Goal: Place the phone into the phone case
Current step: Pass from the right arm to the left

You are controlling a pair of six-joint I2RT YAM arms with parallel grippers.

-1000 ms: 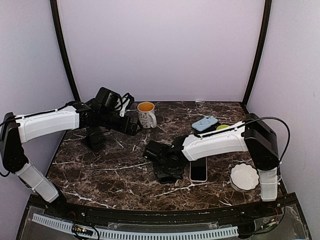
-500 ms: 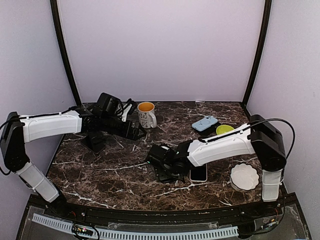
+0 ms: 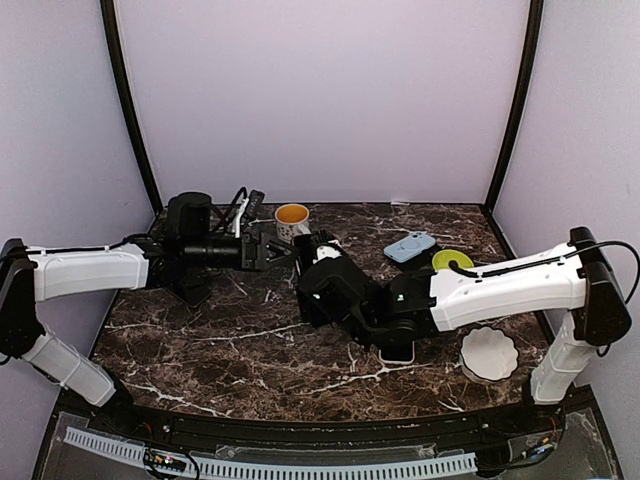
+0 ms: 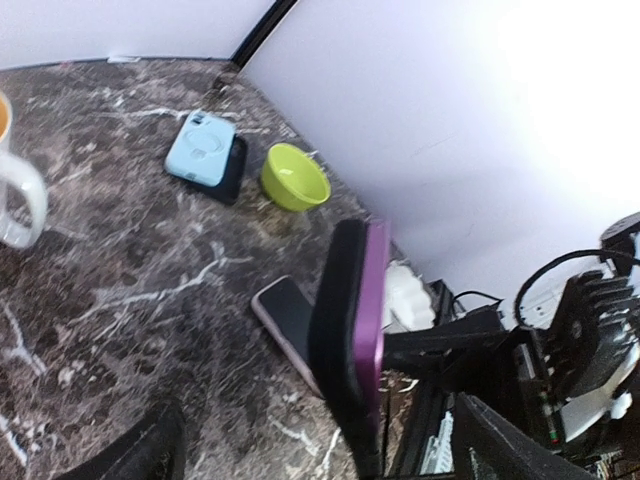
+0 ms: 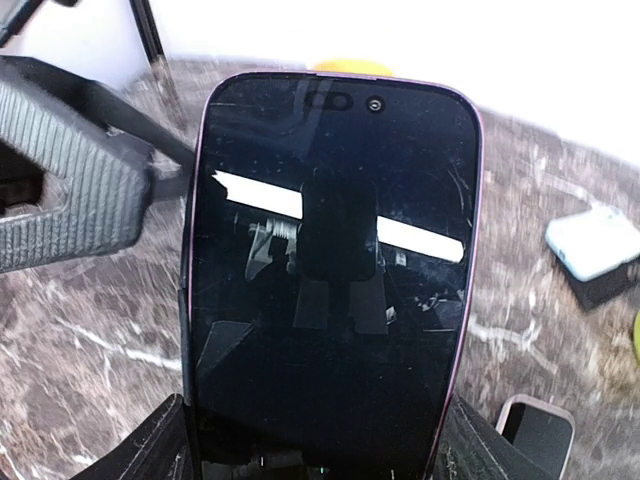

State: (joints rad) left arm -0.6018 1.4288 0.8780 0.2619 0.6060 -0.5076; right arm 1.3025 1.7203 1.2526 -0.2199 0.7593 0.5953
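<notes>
In the right wrist view the phone (image 5: 330, 270) fills the frame. Its dark screen faces the camera, purple runs along its rim, and its lower end is clamped between the fingers (image 5: 160, 445) of the right gripper (image 5: 320, 455). Behind it on the marble table (image 5: 90, 340) lies a pink-rimmed slab (image 5: 537, 437), phone or case I cannot tell, and farther off a light-blue phone case (image 5: 595, 243). In the left wrist view the phone stands nearly upright and edge-on, raised off the table, in front of the left gripper (image 4: 320, 455). That gripper's fingers (image 4: 135, 455) are spread wide at the lower corners and hold nothing; whether they touch the phone cannot be told. The light-blue phone case rests on a black slab (image 4: 232, 172), near a green bowl (image 4: 295, 177). From the top external camera both grippers meet near the table's middle, just beside a mug (image 3: 292, 228) with an orange inside. The phone is hard to make out there, and a white dish (image 3: 489, 353) sits toward the right.
</notes>
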